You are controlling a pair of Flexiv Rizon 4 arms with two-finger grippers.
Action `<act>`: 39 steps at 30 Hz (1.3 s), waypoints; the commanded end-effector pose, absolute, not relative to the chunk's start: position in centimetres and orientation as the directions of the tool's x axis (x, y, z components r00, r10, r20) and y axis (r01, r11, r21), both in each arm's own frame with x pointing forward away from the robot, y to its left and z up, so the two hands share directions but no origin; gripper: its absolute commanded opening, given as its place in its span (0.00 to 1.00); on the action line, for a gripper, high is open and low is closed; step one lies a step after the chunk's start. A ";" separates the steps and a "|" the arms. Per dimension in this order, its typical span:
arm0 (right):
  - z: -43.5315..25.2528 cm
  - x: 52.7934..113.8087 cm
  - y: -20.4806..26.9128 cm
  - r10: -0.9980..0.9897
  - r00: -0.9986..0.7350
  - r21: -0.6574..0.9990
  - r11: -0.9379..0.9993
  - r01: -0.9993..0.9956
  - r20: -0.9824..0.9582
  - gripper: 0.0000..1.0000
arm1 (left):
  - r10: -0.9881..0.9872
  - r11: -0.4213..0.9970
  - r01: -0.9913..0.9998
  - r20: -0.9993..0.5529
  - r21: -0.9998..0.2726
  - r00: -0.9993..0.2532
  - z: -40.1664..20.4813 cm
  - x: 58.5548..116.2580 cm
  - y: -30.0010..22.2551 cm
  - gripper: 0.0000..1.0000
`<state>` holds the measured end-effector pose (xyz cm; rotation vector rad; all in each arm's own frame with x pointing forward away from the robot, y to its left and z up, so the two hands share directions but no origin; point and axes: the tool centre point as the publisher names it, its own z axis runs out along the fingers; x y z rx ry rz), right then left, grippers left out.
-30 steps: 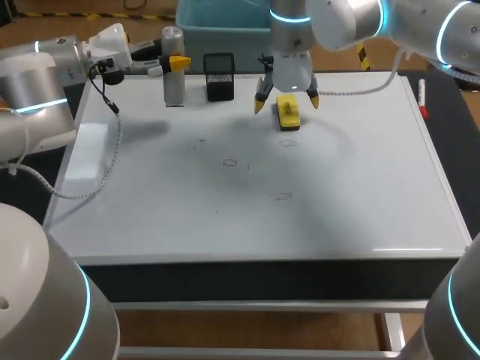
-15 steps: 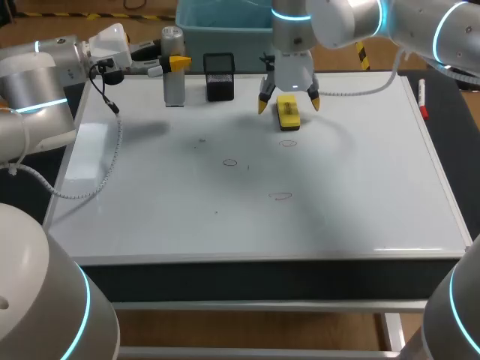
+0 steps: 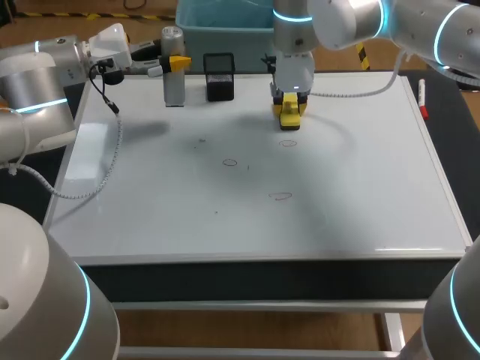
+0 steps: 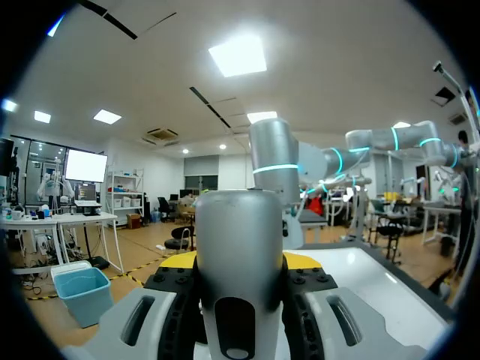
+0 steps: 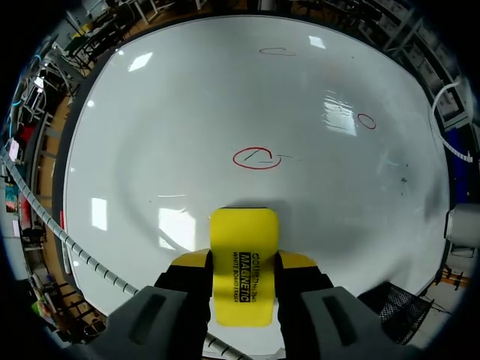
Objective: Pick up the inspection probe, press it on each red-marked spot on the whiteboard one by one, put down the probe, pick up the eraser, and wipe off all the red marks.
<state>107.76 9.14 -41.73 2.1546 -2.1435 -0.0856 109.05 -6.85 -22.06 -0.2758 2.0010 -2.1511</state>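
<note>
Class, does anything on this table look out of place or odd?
The left claw grips the inspection probe upright at the far left corner of the whiteboard while the right claw grips the eraser; the probe should be down first. Nothing spilled or damaged.

Probe (image 4: pixel 240 225) hides far L gripper (image 4: pixel 240 261) tip; R gripper (image 3: pixel 290 103) covers eraser (image 3: pixel 288 120) top.
</note>
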 end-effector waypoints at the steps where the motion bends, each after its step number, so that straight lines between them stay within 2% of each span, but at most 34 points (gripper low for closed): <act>1: -40.3 107.3 8.9 -1.000 0.005 0.089 -0.003 -0.996 0.027 0.00 | -0.262 -0.070 0.012 0.006 -0.997 -0.965 -22.0 109.1 -6.9 0.00; 12: -35.4 107.3 7.1 -0.999 -0.040 0.037 0.041 -0.998 0.027 0.00 | -0.262 -0.070 0.012 0.006 -0.997 -0.965 -22.0 109.1 -6.9 0.00; 28: -31.6 106.5 -3.5 -0.941 -0.337 0.012 0.338 -0.941 0.027 0.00 | -0.262 -0.070 0.012 0.006 -0.997 -0.965 -22.0 109.1 -6.9 0.00; 39: -32.0 104.4 -7.4 -0.895 -0.445 0.029 0.445 -0.895 0.019 0.00 | -0.262 -0.070 0.012 0.006 -0.997 -0.965 -22.0 109.1 -6.9 0.00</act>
